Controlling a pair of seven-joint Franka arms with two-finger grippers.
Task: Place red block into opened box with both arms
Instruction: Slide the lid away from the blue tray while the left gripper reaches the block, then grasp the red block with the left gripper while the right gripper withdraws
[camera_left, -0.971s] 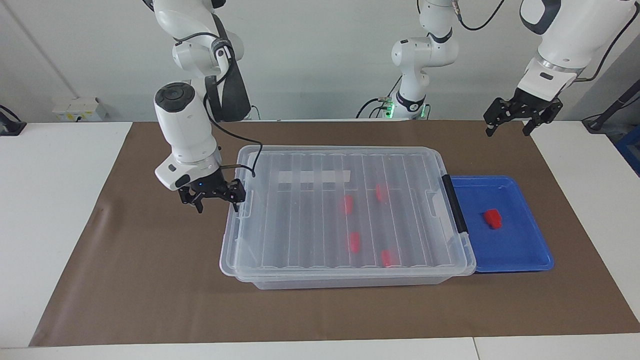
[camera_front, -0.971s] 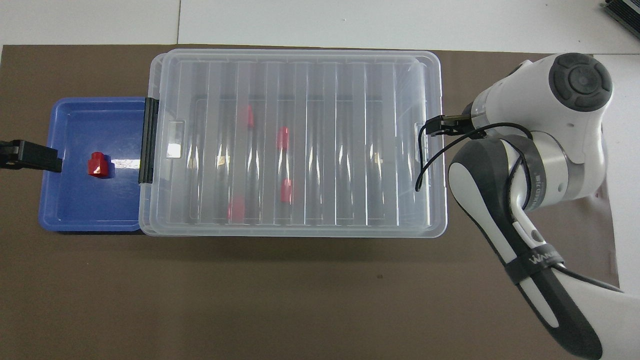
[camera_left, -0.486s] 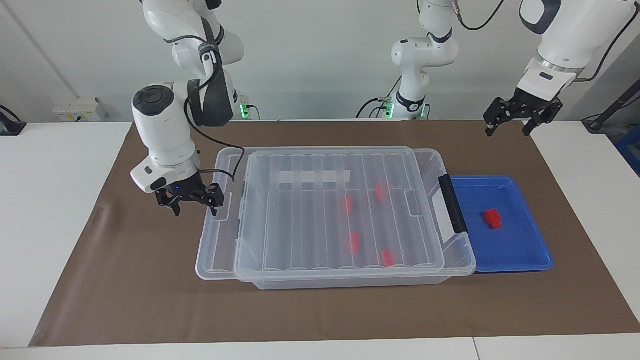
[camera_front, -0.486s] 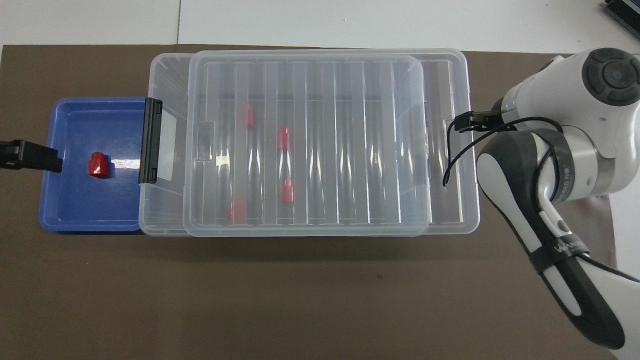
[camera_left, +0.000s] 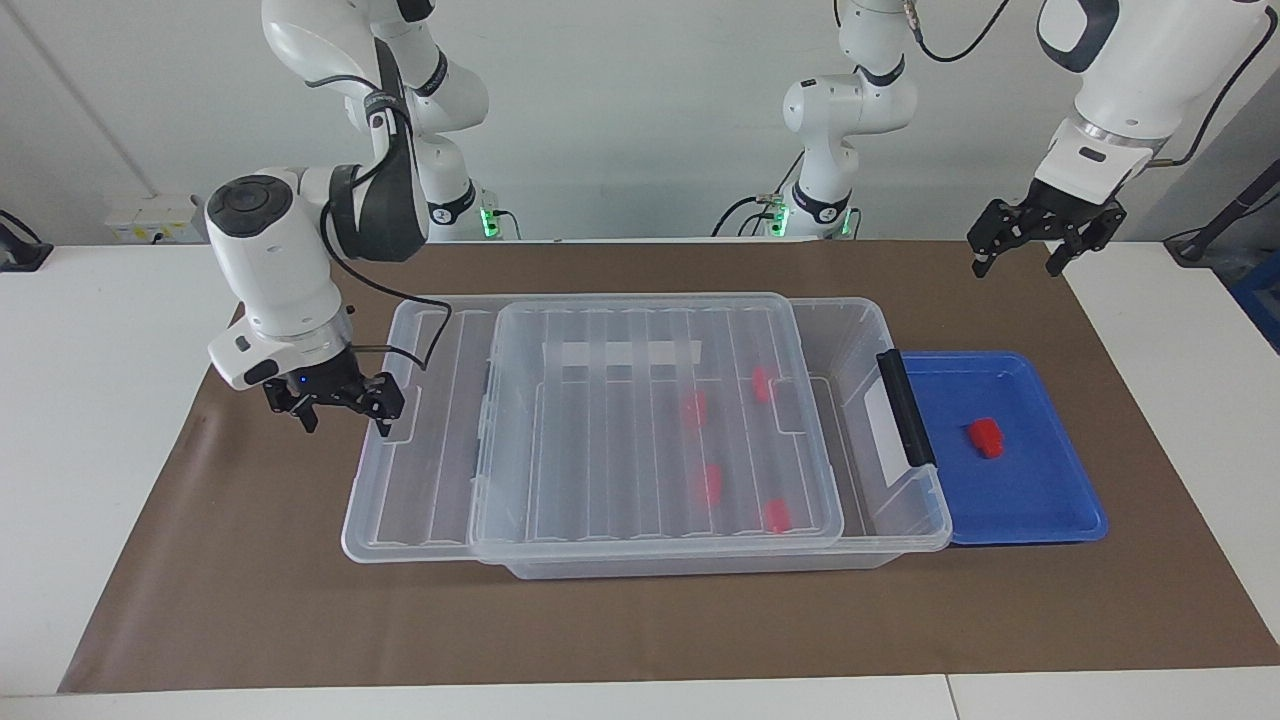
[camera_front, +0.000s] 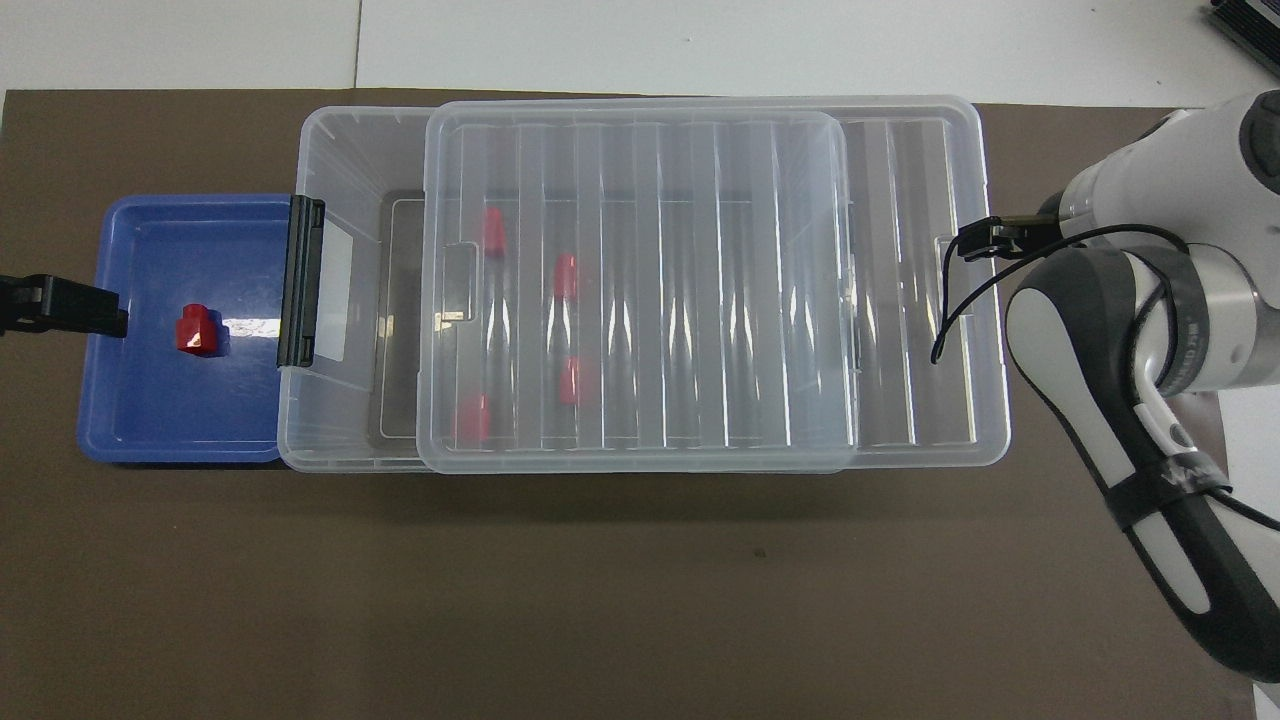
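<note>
Two grippers in play, and both have their fingers spread with nothing between them. The left gripper (camera_left: 1030, 248) hangs in the air over the outer end of the blue tray (camera_left: 1060, 520), and the red block (camera_left: 986, 437) lies below it on the tray floor, alone, a little in toward the box from that gripper. From overhead the same block (camera_front: 196, 330) sits just off the gripper's tips, apart from them, nothing touching it.

Over at the right arm's end of the table, the right gripper (camera_left: 345, 422) is low at the end edge of the lid (camera_left: 620, 330). One finger reaches down by the lid's end rim and the other stands outside it over the brown mat (camera_left: 200, 560). Whether the finger presses on the rim I cannot tell. The red block is well apart from this gripper, with the whole box between them.

Now the containers. The box (camera_left: 700, 565) is clear and deep, its black handle (camera_left: 905, 420) butting against the blue tray. Its ribbed lid lies offset toward the right gripper and overhangs that end, so a strip of the box is uncovered beside the handle. Four red blocks (camera_left: 694, 407) lie inside the box, all seen through the lid, none in the uncovered strip.
</note>
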